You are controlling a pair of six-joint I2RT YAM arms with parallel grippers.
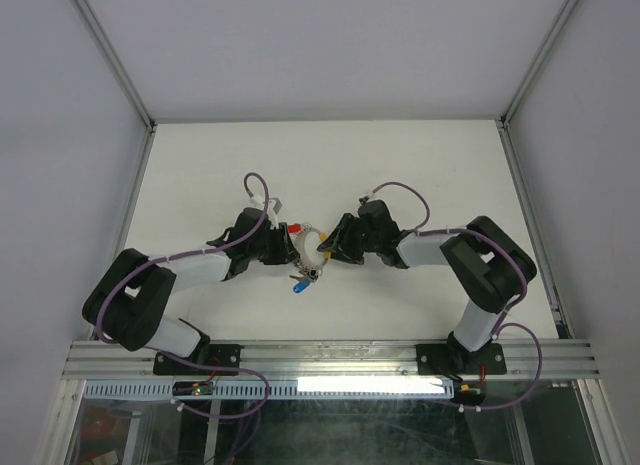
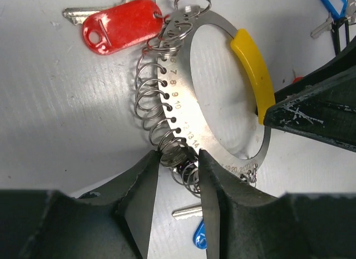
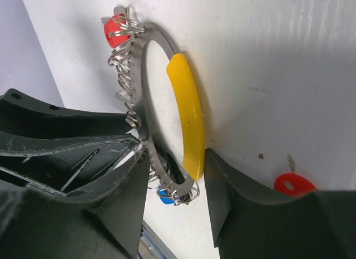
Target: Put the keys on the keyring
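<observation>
On the white table [image 1: 420, 175] the left gripper [image 2: 178, 154] has its jaws set close around the loop-studded rim of the keyring [image 2: 177, 97]; whether they truly pinch it, I cannot tell. The keyring lies flat mid-table, between the two grippers. A red-tagged key [image 2: 122, 25] rests at its far end, a blue-tagged key [image 2: 199, 236] just beside its near end. The right gripper [image 3: 175, 164] straddles the ring by the yellow section [image 3: 186, 114], jaws half-narrowed; whether it grips is likewise unclear.
</observation>
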